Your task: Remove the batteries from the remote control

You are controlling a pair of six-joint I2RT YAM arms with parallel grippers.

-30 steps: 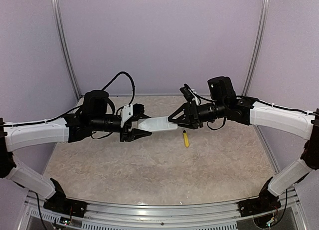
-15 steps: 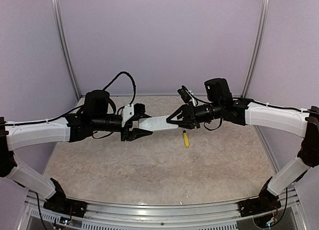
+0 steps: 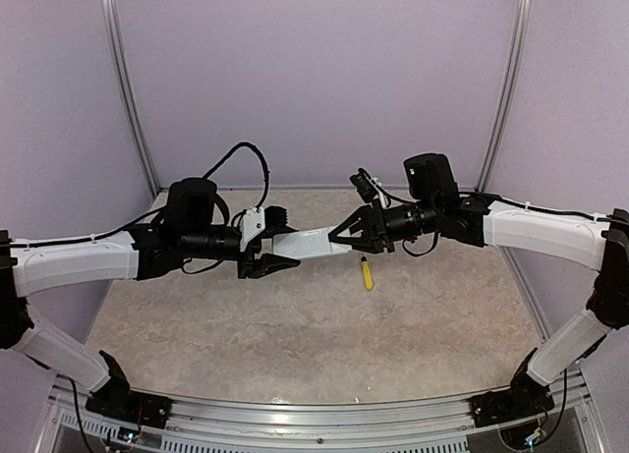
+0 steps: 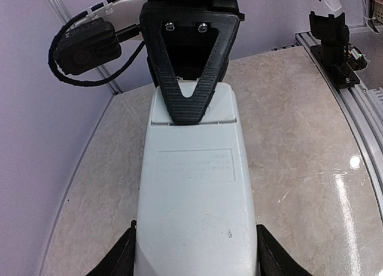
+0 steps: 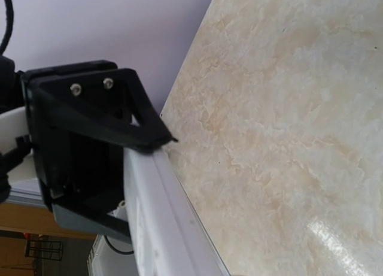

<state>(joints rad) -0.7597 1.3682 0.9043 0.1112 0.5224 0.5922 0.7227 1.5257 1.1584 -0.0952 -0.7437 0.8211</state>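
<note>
The white remote control point(image 3: 307, 242) hangs level in the air above the table, held between both arms. My left gripper point(image 3: 285, 243) is shut on its left end, with its black fingers point(image 4: 119, 261) pressed against both long sides of the remote control point(image 4: 194, 198). My right gripper point(image 3: 339, 239) is shut on the right end; one ribbed triangular finger point(image 4: 191, 96) lies flat on the cover panel at that end. In the right wrist view the remote control point(image 5: 158, 228) runs edge-on toward the left gripper point(image 5: 90, 126). The batteries are hidden.
A yellow-handled screwdriver point(image 3: 367, 274) lies on the marble tabletop point(image 3: 295, 335) just below and right of the remote. Purple walls close the back and sides. A metal rail point(image 3: 314, 409) runs along the near edge.
My right gripper slid a little left along the remote's end and its jaws narrowed onto it. The left arm and the remote stayed in place.
</note>
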